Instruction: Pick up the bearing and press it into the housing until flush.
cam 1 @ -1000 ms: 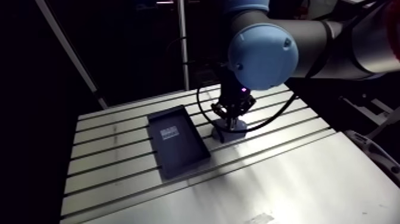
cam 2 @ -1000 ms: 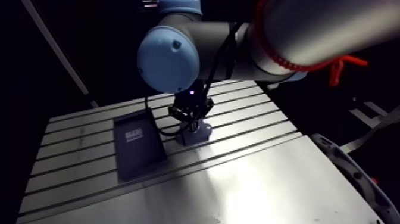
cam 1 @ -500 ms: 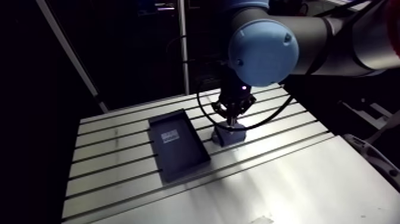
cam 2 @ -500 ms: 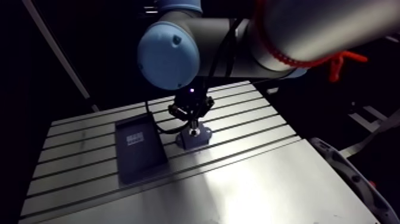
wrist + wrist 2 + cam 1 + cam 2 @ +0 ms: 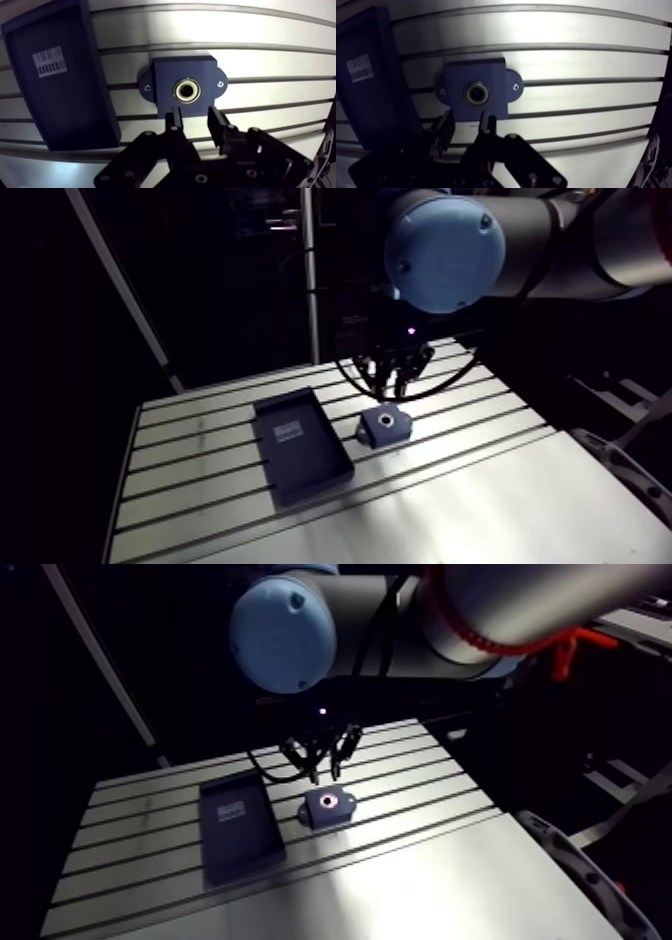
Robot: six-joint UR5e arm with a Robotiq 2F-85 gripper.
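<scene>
Wrist view is giving the clearest look right now: the gripper is standing open, its two dark fingers spread apart and nothing sitting between them. Just ahead of the fingertips, the dark blue housing is lying flat on the slotted aluminium table, a square block with a rounded ear on each side, each ear showing a small hole. The bearing is showing as a brass-coloured ring sitting inside the housing's central bore, and the gripper is not touching it. Whether the ring is lying fully flush with the block's face, I cannot tell from this angle.

Beside the housing, close but with a strip of bare table between them, a shallow dark blue tray is resting, carrying a white printed label on its floor.

Switching to the arm view, the housing is sitting a little right of the frame's centre under a pool of light, with the bearing glinting as a small ring in its top. The gripper is hanging directly above it, in the upper middle of the frame, clear of the block. The tray is lying at centre left, turned at an angle across the slots of the table. A big light-blue joint cap is filling the top of the frame.
</scene>
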